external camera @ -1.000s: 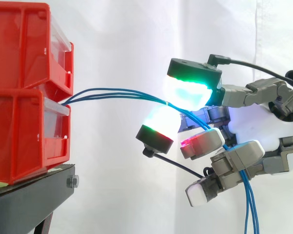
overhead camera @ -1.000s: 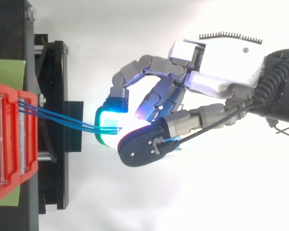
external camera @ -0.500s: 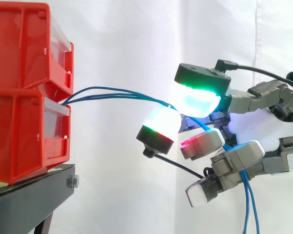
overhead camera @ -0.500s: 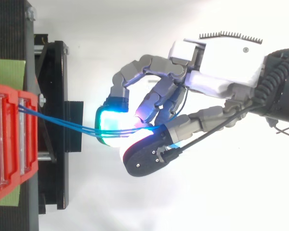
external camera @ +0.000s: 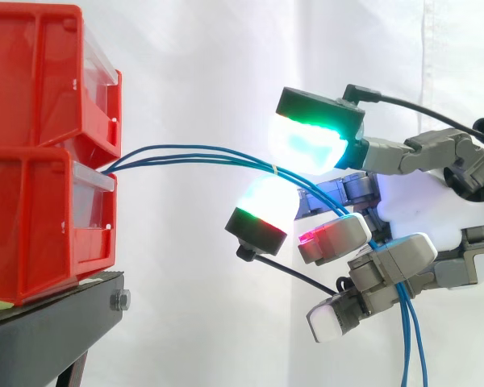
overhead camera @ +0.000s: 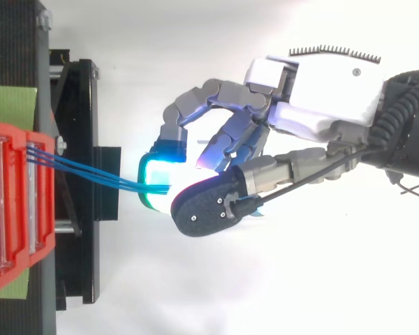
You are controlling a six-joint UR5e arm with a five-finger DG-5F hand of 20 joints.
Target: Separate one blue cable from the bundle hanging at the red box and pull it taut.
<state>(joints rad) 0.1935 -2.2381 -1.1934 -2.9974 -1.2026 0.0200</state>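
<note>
Hand (external camera: 411, 201) half spread, fingers bent but not closed: upper pad (external camera: 306, 145), glowing green and cyan, parted from lower pad (external camera: 264, 205), glowing white and green, with no pinch between them. Bundle of blue cables (external camera: 194, 153) threaded through that gap, close under the upper pad and right against the lower pad; impossible to tell whether touching the upper one. Out beyond the fingertips, away from the palm, a shallow arch of cable to the front of the lower red bin (external camera: 40, 218), well apart from the hand, beneath an upper red bin (external camera: 32, 81), both on a black stand (external camera: 48, 330). Back toward the palm, the same cables sloping down behind a red-lit pad (external camera: 332, 235), then hanging slack below the hand. All strands together, none drawn aside. From above, strands side by side across the glowing lower pad (overhead camera: 157, 178), vanishing under the dark back of the upper pad (overhead camera: 206, 209).
</note>
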